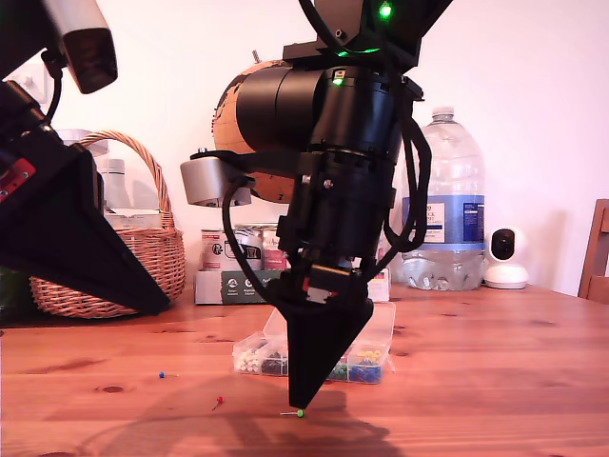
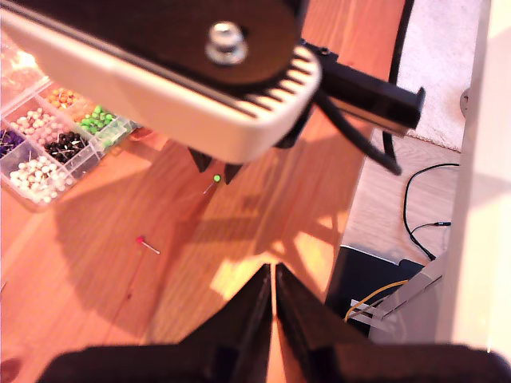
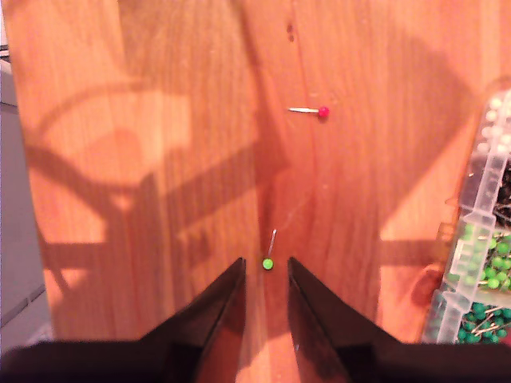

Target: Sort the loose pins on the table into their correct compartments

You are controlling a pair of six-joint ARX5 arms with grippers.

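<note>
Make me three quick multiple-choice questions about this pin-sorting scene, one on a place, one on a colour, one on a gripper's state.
1. Where is the green pin?
A. in the basket
B. on the table between my second gripper's tips
C. in the box

2. What colour is the pin lying further out from that gripper?
A. red
B. yellow
C. white

3. How is my first gripper?
A. wide open
B. holding a pin
C. shut, empty

Answers: B, the second wrist view shows it there; A, its head is red; C, its tips meet with nothing between.

green pin [image 3: 267, 263], red pin [image 3: 323, 112], reddish knotty table [image 3: 160, 96]
</note>
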